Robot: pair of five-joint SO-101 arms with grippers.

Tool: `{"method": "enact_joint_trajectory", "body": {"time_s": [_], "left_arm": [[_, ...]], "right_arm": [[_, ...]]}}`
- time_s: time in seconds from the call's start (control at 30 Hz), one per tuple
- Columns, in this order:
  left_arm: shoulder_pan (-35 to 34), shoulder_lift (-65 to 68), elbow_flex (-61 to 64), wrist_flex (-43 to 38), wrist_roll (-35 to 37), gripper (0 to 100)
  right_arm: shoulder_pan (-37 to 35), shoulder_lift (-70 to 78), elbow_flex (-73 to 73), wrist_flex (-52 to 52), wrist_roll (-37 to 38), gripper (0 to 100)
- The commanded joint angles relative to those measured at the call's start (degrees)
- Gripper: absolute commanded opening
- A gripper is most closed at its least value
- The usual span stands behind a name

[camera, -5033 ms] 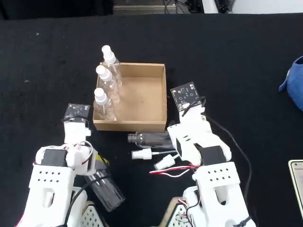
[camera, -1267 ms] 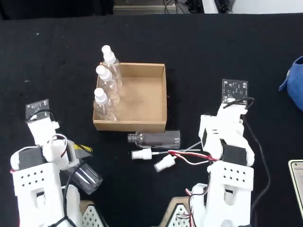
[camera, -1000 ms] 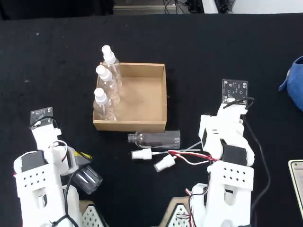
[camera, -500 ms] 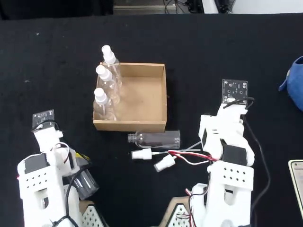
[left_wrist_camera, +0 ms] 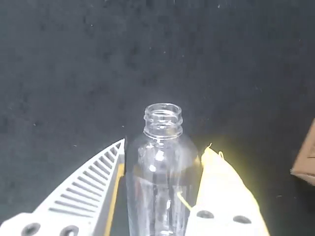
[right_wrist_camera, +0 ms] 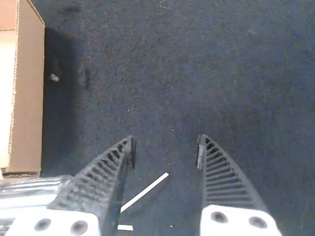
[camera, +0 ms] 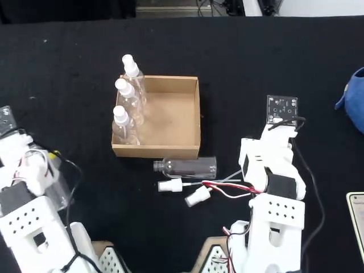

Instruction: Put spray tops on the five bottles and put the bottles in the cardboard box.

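- At far left: left claw [left_wrist_camera: 166,145] clamped on an uncapped bottle [left_wrist_camera: 160,177].
- Centre: cardboard box [camera: 196,116], three capped bottles [camera: 126,122] along its left wall; loose bottle [camera: 185,168] and two spray tops [camera: 170,185] just before it.
- Right: right claw [right_wrist_camera: 165,139] partly open, empty.

Even overhead light. The brown cardboard box [right_wrist_camera: 22,88] throws a soft shadow ahead of the right gripper [right_wrist_camera: 165,145]; faint glints mark the clear plastic bottle [left_wrist_camera: 162,167] between the fingers [left_wrist_camera: 93,191] of the left gripper [left_wrist_camera: 166,144].
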Motion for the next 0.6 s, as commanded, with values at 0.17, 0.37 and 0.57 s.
{"method": "enact_joint_trajectory", "body": {"time_s": [0.17,0.37,0.57], "left_arm": [[-4.8,12.7,-4.4,4.3,-16.5,3],[-9.6,29.6,-9.9,4.1,-27.6,3],[-13.8,39.7,-16.8,4.5,-30.8,15]], "right_arm": [[1.0,-1.2,-3.3,-1.4,-0.4,17.7],[1.0,-1.2,-3.3,-1.4,-0.4,17.7],[1.0,-1.2,-3.3,-1.4,-0.4,17.7]]}}
